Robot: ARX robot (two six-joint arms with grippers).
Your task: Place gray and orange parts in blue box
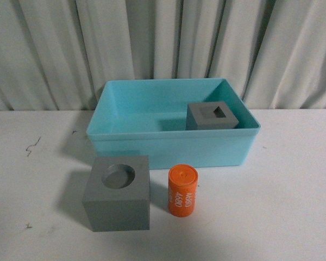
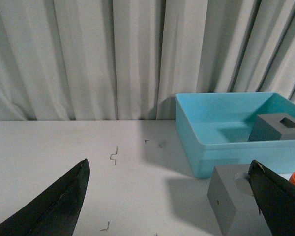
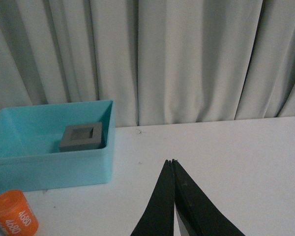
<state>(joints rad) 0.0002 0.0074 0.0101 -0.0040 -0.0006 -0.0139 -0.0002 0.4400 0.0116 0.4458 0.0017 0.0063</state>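
The blue box (image 1: 168, 147) stands at the table's middle back. A gray cube with a square recess (image 1: 211, 116) sits inside it at the right. A gray cube with a round recess (image 1: 118, 193) stands on the table before the box. The orange cylinder marked 4680 (image 1: 183, 191) stands upright just to its right. Neither arm shows in the front view. My left gripper (image 2: 169, 169) is open and empty, with the round-recess cube (image 2: 231, 196) by its right finger. My right gripper (image 3: 172, 161) is shut and empty, over bare table right of the box (image 3: 54, 162) and cylinder (image 3: 12, 214).
A pleated pale curtain (image 1: 163, 49) hangs behind the white table (image 1: 293, 206). Small dark marks (image 1: 31, 145) dot the table at the left.
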